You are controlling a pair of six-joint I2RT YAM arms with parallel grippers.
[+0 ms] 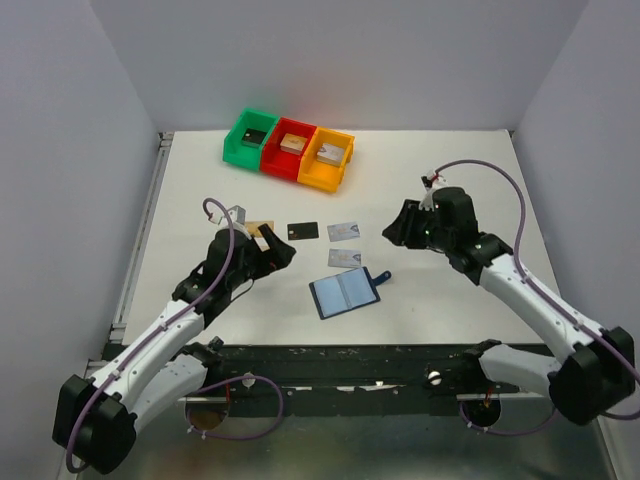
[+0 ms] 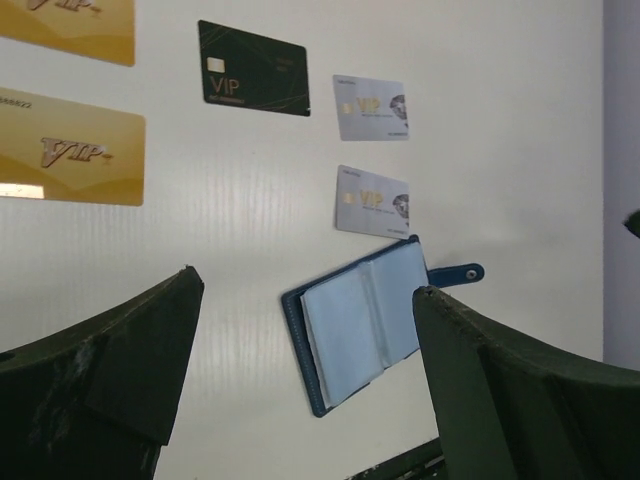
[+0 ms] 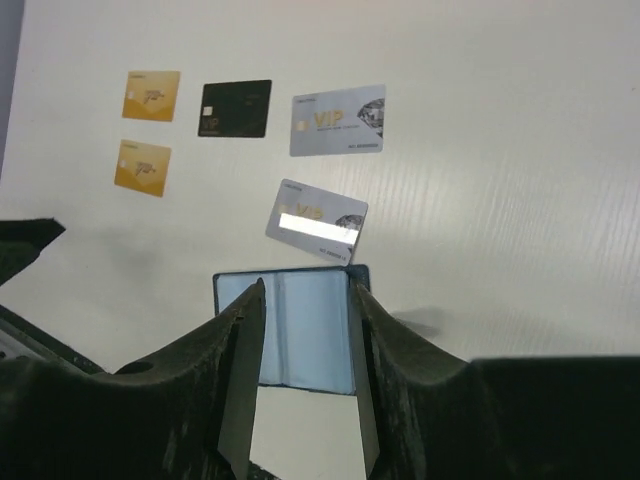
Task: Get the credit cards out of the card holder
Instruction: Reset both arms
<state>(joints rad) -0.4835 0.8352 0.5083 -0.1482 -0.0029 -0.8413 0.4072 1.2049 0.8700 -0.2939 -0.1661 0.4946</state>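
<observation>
The card holder (image 1: 345, 293) lies open and flat on the white table, light blue pockets up, its snap tab to the right. It also shows in the left wrist view (image 2: 365, 325) and the right wrist view (image 3: 300, 350). Loose cards lie beyond it: two tan-gold cards (image 2: 70, 160) (image 2: 70, 25), a black card (image 1: 303, 231) and two pale grey cards (image 1: 344, 232) (image 1: 345, 258). My left gripper (image 1: 278, 250) (image 2: 307, 285) is open and empty, above the table left of the wallet. My right gripper (image 1: 392, 230) (image 3: 305, 290) is open and empty, raised to the wallet's right.
Green (image 1: 251, 138), red (image 1: 290, 150) and orange (image 1: 330, 158) bins with cards stand in a row at the back. A metal rail (image 1: 140, 230) runs along the table's left edge. Grey walls enclose the sides.
</observation>
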